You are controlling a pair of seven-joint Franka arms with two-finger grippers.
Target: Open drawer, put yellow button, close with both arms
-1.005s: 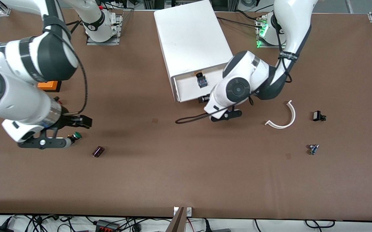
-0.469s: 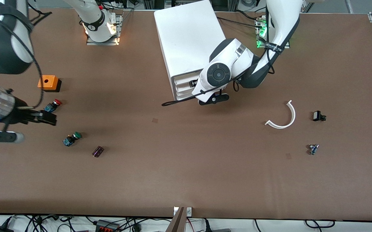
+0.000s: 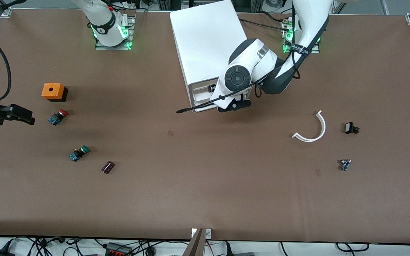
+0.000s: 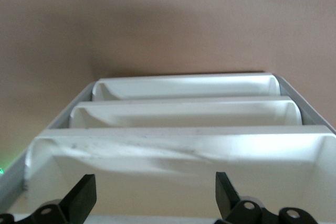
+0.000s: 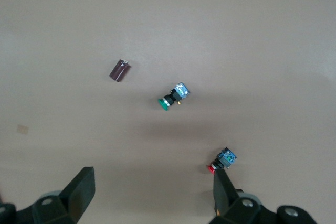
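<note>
Tabletop scene with two white arms and a tall white cabinet [image 3: 208,39] lying toward the robots' bases. The left gripper [image 4: 155,182] hangs just in front of the cabinet's face, jaws spread wide and holding nothing. Its wrist view looks down three stacked drawer fronts. The top drawer [image 4: 178,156] sits closest to the fingers and looks pushed in, or very nearly; whether it is fully flush cannot be told.

The yellow button shows in no view. It is most likely inside the drawer, hidden.

The right gripper [image 5: 152,176] hovers over the table [image 3: 205,185] at the right arm's end, jaws released and empty, above bare surface near a red button [image 3: 58,116] and a green button [image 3: 79,153]. That arm is still drawing back.

The step in hand looks like the end of the close. To do it well, the left fingers should press the middle of the drawer front and drive straight along the slide, so that it does not skew and jam. The cabinet looks light and may skid, so a gentle push is wise, with the right arm brought across to help. The push should stop once the front lines up with the two below.
</note>
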